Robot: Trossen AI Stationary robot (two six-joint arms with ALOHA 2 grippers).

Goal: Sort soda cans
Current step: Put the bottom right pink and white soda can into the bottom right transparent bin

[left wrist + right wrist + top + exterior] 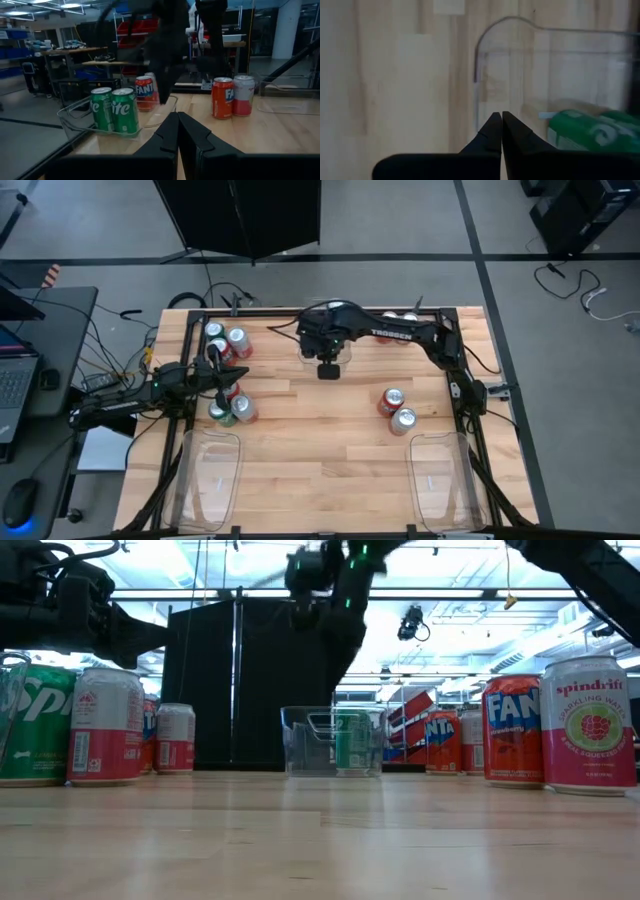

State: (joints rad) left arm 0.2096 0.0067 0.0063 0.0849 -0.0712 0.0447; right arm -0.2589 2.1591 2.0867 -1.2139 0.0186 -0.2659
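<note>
Soda cans stand upright, long axes vertical, on the wooden plank table point(320, 470): a red and a silver-white pair point(397, 411) right of centre, a mixed cluster point(226, 343) at the far left, green cans point(115, 110) inside a clear plastic tray point(580, 60) at the far middle. The right hand point(329, 370) hangs above that tray, fingers pressed together, empty. The left hand point(234, 388), likewise closed and empty, is beside the left cans point(232, 409).

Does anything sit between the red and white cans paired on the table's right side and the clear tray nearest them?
Nothing visible. Only bare wood lies between the red can, the white can and the clear tray.
</note>
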